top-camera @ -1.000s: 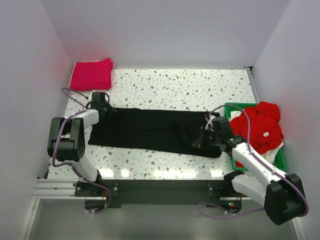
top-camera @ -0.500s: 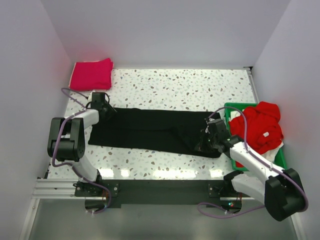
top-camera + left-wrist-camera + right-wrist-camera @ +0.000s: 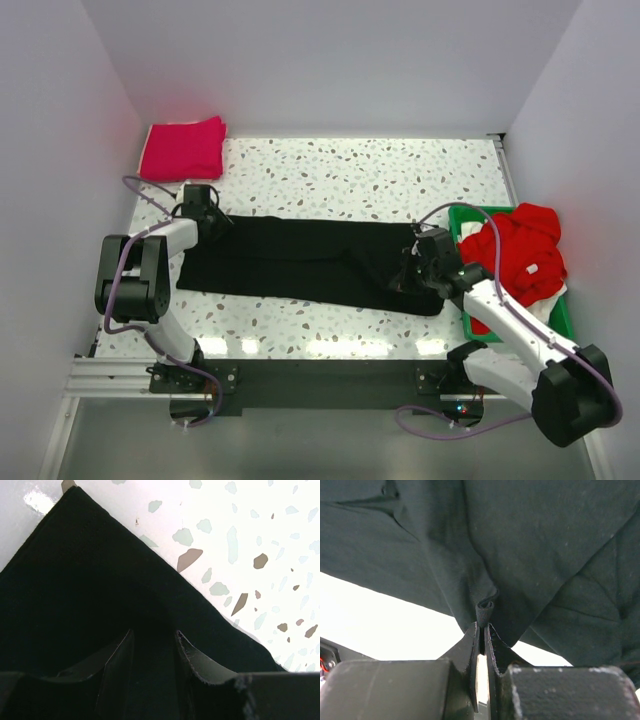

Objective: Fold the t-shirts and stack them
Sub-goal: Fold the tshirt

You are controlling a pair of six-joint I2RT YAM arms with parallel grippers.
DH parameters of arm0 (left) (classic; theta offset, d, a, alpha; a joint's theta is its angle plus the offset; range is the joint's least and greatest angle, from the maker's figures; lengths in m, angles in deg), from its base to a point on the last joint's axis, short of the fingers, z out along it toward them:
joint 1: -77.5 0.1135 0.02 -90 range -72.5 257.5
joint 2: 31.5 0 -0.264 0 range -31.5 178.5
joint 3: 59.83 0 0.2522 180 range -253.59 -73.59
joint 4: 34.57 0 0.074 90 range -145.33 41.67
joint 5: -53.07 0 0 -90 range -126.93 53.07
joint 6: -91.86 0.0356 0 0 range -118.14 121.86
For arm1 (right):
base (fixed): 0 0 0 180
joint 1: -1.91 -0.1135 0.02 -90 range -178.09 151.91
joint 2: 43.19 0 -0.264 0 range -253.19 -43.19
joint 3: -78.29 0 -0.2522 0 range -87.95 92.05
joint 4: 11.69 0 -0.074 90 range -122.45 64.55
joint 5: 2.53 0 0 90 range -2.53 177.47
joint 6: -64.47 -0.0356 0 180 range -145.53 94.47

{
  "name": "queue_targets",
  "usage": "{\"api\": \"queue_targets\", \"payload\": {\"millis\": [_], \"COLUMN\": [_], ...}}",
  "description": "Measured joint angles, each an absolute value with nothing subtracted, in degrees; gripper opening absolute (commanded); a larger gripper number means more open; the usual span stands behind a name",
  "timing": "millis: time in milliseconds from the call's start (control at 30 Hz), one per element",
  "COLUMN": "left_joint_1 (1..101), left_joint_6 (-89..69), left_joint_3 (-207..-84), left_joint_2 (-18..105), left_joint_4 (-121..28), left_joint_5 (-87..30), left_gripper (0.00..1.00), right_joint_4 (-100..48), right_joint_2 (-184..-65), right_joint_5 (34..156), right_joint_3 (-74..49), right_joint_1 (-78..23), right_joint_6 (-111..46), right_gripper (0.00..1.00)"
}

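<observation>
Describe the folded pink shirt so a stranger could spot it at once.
Start at the speckled table and go to its far left corner. The pink shirt lies there alone, folded into a neat square. Unlike the black shirt spread flat mid-table and the red shirts heaped in the green tray, it is magenta and already folded.

One black t-shirt (image 3: 300, 260), one tray (image 3: 463, 216), two arms (image 3: 130, 275)

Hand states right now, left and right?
Left hand: partly closed, down at a corner of the black t-shirt.
Right hand: closed, pinching a fold of the black t-shirt.
</observation>
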State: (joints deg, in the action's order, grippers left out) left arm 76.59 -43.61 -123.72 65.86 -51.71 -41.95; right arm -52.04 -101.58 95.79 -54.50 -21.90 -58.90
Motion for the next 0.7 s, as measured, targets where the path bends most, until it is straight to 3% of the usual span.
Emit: {"api": "queue_targets", "payload": {"millis": [267,633,700], "left_joint_1": [76.59,76.59,76.59], "left_joint_6": [-43.59,-43.37,-43.09], "left_joint_3": [-123.72,-123.72,-123.72], "left_joint_2": [65.82,65.77,65.58], "left_joint_4": [-51.77,-51.88,-52.10], "left_joint_5": [-41.95,-41.88,-41.88], "left_gripper": [0.43,0.43,0.44], "right_joint_4": [-52.69,-53.67,-54.11], "right_joint_2": [-108.55,-116.05,-115.79], "right_joint_5": [89.89,75.92,74.87], "right_joint_3": [-48.86,-45.41,-44.60], "right_joint_1": [-22.10,-21.60,-21.53], "right_joint_6": [-58.07,-57.02,-57.19], "right_gripper": [0.09,0.41,0.53]}}
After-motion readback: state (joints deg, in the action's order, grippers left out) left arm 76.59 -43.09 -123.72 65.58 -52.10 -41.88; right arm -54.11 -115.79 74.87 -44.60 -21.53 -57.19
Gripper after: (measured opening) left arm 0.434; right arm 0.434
